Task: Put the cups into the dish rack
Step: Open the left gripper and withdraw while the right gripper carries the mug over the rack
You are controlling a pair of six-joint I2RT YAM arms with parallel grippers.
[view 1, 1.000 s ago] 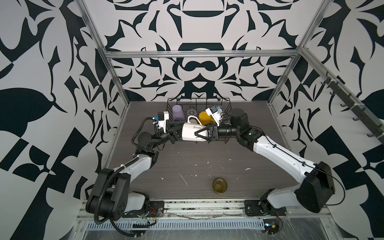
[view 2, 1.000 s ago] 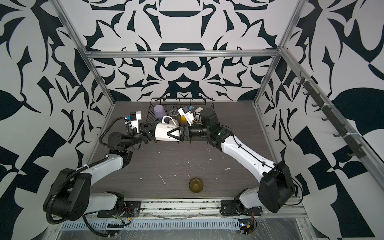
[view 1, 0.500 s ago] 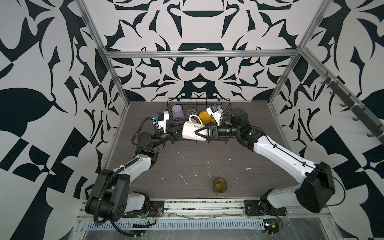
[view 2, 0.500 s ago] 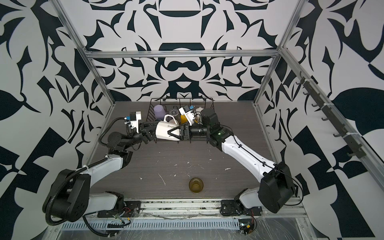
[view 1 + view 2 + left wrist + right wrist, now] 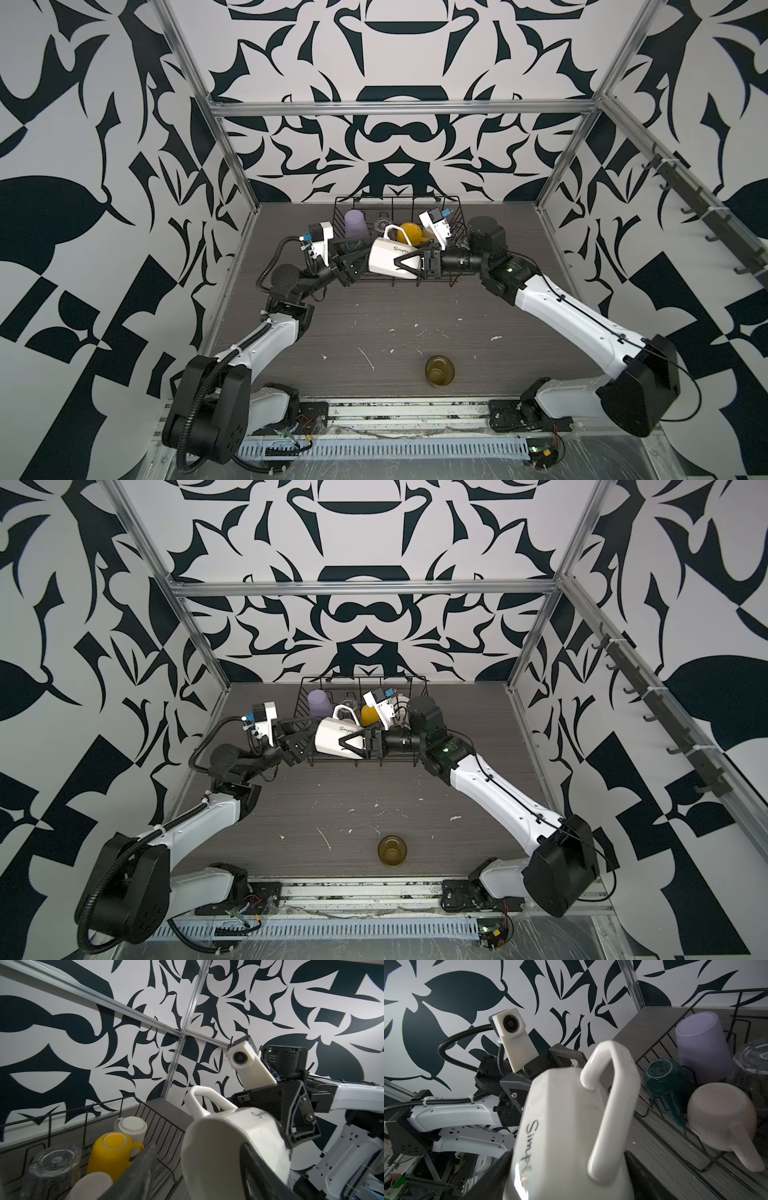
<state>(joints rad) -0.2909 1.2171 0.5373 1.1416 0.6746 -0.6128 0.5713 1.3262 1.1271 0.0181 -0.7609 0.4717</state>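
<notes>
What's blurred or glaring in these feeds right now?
Left wrist view: the black left fingers and the clear glass tumbler nearest the lens are out of focus; right wrist view: a bright glare streak on the white faceted mug by its lettering, the pale pink mug soft; in both top views the olive glass is sharp, evenly lit.

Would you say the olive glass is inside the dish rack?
Out: the olive glass stands on the table, apart from the dish rack.
</notes>
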